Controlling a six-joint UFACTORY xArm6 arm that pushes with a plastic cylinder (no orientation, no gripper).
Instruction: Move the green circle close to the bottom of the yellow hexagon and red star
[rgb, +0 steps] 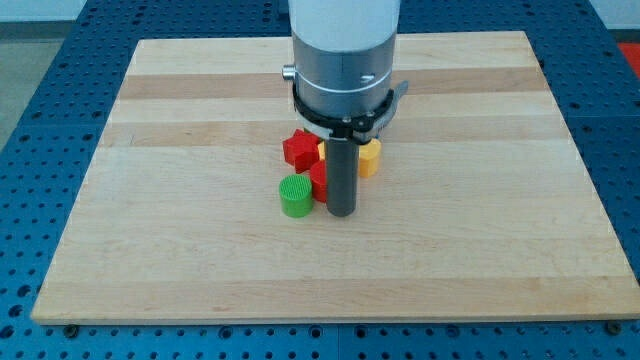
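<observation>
The green circle (296, 194) sits on the wooden board (200, 260), just left of centre. Above it to the right is the red star (300, 149). A second red block (318, 180) lies right next to the green circle's right side, partly hidden by the rod. The yellow hexagon (370, 157) shows at the rod's right, partly hidden. My tip (342, 213) rests on the board right of the green circle, with a small gap between them, and below the red and yellow blocks.
A sliver of another yellow block (323, 152) shows between the red star and the rod. The arm's wide grey body (343, 60) covers the board's upper middle. A blue perforated table (40, 120) surrounds the board.
</observation>
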